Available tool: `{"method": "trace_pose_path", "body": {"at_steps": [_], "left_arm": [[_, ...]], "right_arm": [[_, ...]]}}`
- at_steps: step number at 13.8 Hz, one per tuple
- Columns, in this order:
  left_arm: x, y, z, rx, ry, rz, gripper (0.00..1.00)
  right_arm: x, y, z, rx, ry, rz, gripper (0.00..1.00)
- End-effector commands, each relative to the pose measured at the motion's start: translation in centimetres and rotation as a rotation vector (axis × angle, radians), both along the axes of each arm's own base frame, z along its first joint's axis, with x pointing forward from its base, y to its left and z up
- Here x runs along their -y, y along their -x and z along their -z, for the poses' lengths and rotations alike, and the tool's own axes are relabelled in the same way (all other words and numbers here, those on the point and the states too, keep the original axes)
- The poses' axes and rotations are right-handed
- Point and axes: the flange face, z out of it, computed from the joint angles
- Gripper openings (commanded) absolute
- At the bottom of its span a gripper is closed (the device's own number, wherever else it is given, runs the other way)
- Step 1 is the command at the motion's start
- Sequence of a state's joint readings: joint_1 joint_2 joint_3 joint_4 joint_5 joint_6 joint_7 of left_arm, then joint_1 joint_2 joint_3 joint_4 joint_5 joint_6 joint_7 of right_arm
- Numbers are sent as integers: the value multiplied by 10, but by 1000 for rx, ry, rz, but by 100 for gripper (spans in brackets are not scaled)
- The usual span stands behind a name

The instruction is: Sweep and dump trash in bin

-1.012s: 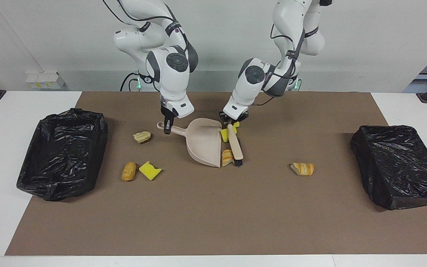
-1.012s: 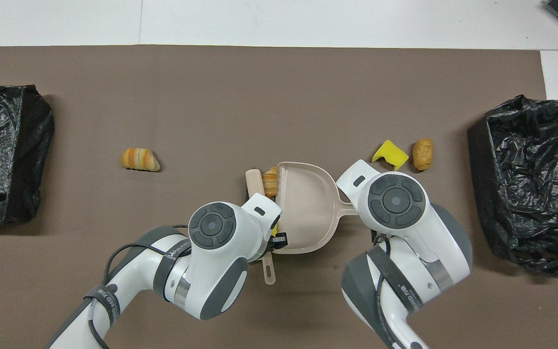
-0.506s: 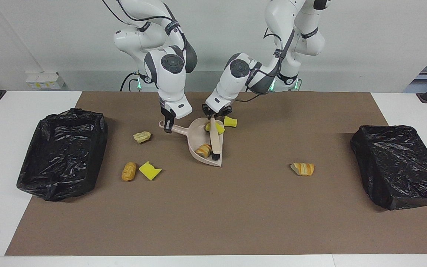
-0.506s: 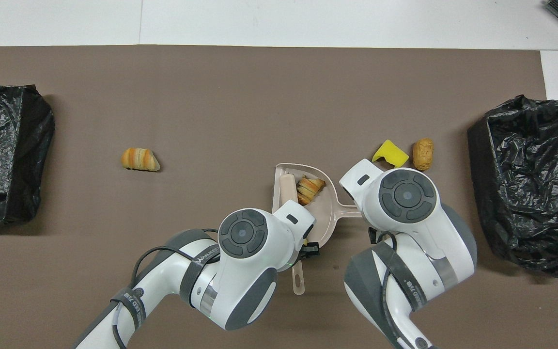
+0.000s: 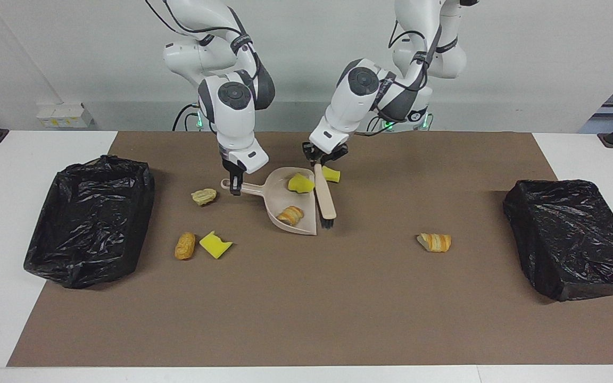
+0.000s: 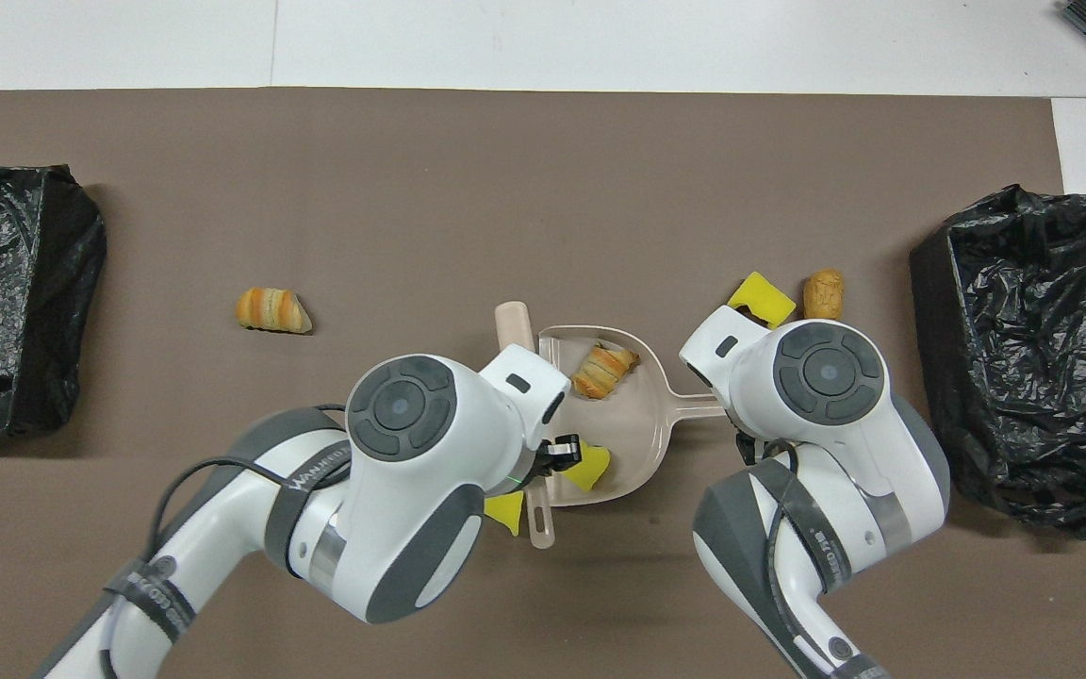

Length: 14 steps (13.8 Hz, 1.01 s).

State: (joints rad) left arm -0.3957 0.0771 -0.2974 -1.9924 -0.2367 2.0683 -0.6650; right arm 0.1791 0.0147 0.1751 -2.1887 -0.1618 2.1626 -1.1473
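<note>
My right gripper [image 5: 235, 187] is shut on the handle of the beige dustpan [image 5: 280, 198], which rests on the brown mat. In the pan lie a tan-orange bread lump [image 5: 290, 215] [image 6: 604, 371] and a yellow sponge chunk [image 5: 300, 184] [image 6: 588, 467]. My left gripper [image 5: 320, 161] is shut on the handle of the beige brush [image 5: 325, 197], which slants down just outside the pan's mouth. Another yellow chunk [image 5: 331, 174] lies beside the brush handle, outside the pan. More trash lies on the mat: a pale lump [image 5: 204, 196], an orange lump [image 5: 184, 245], a yellow chunk [image 5: 215, 244] and a striped lump [image 5: 434, 242].
Two black-lined bins stand on the mat, one [image 5: 91, 218] at the right arm's end and one [image 5: 572, 236] at the left arm's end. The brown mat [image 5: 306, 308] stretches wide in front of the pan.
The brush swept a bread lump and a yellow chunk into the dustpan, then drew back out to the pan's mouth. The pan shifted slightly toward the right arm's end.
</note>
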Motion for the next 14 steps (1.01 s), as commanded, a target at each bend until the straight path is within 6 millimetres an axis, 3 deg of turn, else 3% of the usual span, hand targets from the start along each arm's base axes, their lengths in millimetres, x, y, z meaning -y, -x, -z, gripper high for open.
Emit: {"method": "trace_pose_path", "body": {"at_steps": [1, 5, 7, 9, 12, 14], "left_arm": [[-45, -39, -18, 32, -114, -16, 0], [-131, -94, -12, 37, -234, -3, 0], [-186, -120, -8, 20, -236, 50, 0], [-253, -137, 1, 7, -217, 96, 0], [-305, -138, 31, -8, -202, 106, 0], [-321, -134, 57, -9, -191, 140, 0]], "right_arm": [[13, 18, 5, 49, -33, -23, 0], [16, 20, 7, 75, -44, -21, 0], [17, 20, 5, 80, -43, -20, 0], [17, 20, 5, 80, -43, -20, 0], [17, 20, 3, 87, -40, -14, 0], [17, 21, 5, 84, -39, -13, 0]]}}
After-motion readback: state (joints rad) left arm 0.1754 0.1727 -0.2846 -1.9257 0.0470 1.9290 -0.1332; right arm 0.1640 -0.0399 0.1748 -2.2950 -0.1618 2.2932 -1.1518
